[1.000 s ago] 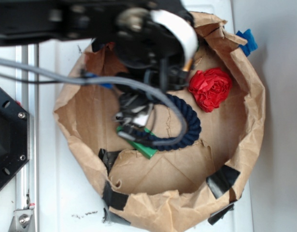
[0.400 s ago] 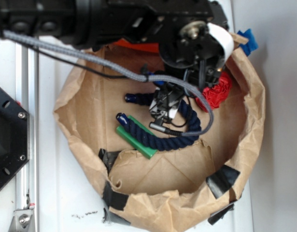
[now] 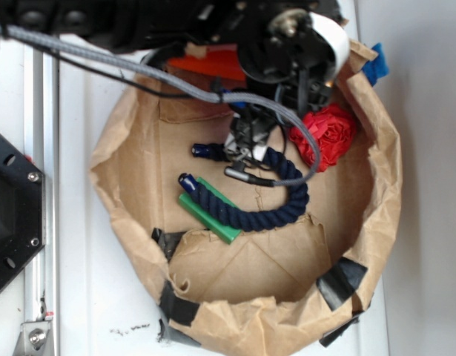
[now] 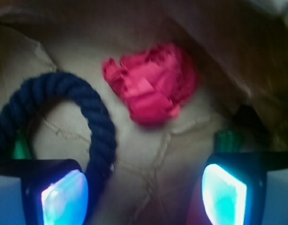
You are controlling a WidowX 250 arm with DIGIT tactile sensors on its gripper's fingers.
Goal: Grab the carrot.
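At the top edge of the paper bag (image 3: 109, 156), partly under the arm, lies the carrot (image 3: 213, 65): you see only a strip of orange against the brown wall. Your gripper (image 3: 246, 152) hangs over the middle of the bag with its jaws spread wide and nothing between them; the wrist view shows the gripper (image 4: 144, 187) looking down at the red paper ball (image 4: 151, 84) and the rope (image 4: 87, 122), with part of the carrot by the right finger.

So the job now is aiming. Bring the jaws towards the top edge until the orange body sits between them. Turn the wrist so they close across the carrot's width, not along it. Lower only when the bag wall is clear of both fingers, since the carrot is smooth and looks likely to slip from a grip near its tip. Keep off the rope (image 3: 276, 211) below you.

Counted: one carrot, one red paper ball (image 3: 324, 137), one rope, one green block (image 3: 213, 219).
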